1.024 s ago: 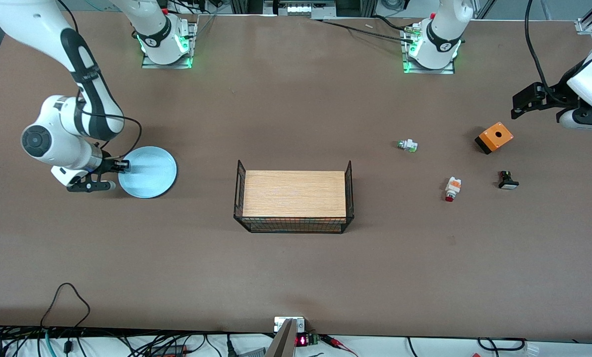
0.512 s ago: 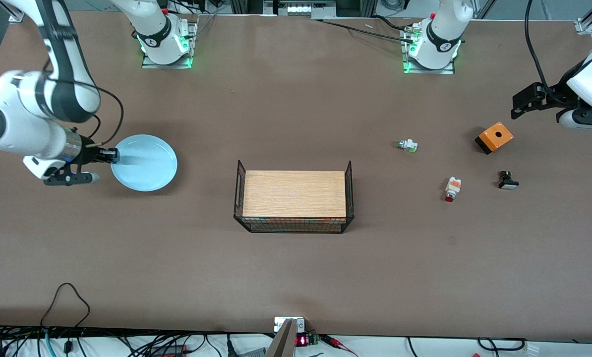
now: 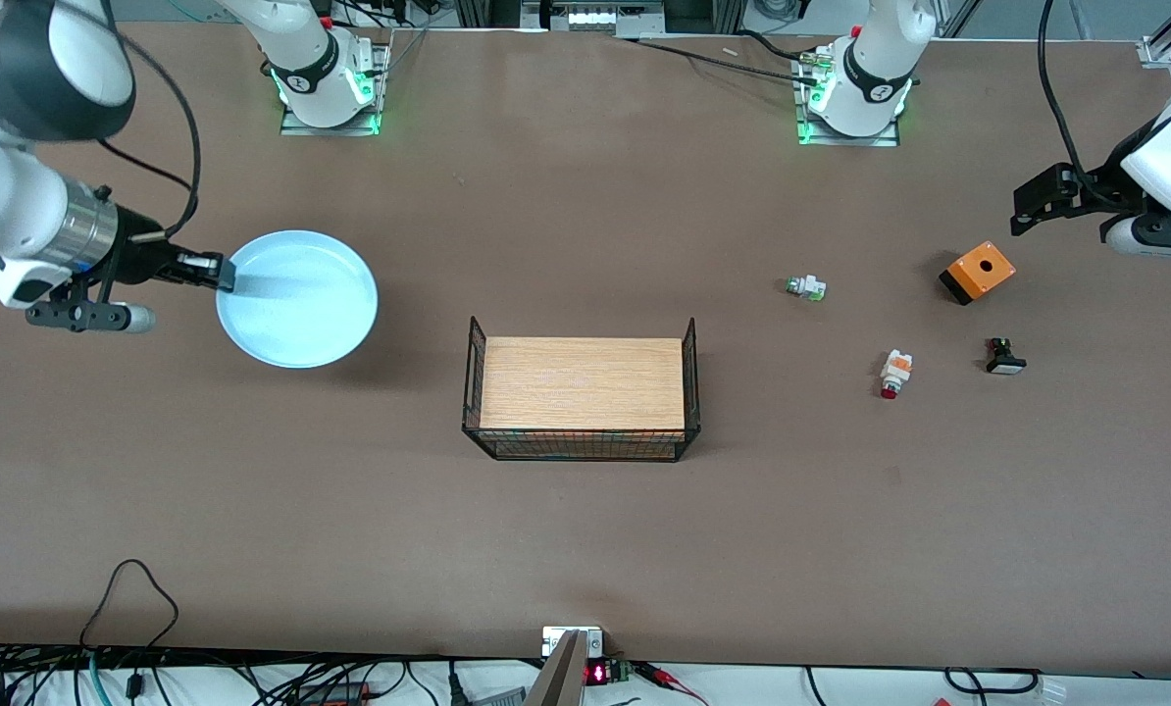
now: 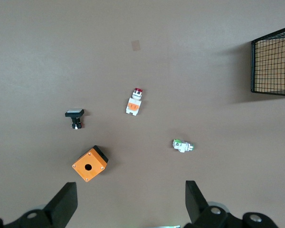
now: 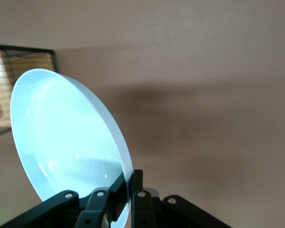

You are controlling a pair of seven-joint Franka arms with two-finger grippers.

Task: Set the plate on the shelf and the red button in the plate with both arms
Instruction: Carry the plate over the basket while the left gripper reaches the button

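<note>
Lifted since a second ago, the round pale light-blue plate (image 3: 297,298) now hangs above the brown table (image 3: 585,549) at the right arm's end, higher and closer to the wire basket than before. The right hand (image 3: 215,272) is clamped on the plate's rim, one finger (image 5: 115,186) inside the dish and the other against its outer edge, so the plate juts out from the fingertips toward the basket. That black wire basket with a light wooden floor (image 3: 582,386) sits on the table past the plate's free edge.

The small white push-button with an orange band and red tip (image 3: 894,373) lies on its side on the table, untouched, near the left arm's end. The left hand (image 3: 1035,201) waits in the air over the table edge, fingers (image 4: 64,205) spread apart with nothing between them. Below it lie an orange box with a black hole (image 3: 978,272), a black part with a white cap (image 3: 1004,357) and a white green-tipped part (image 3: 806,287).
</note>
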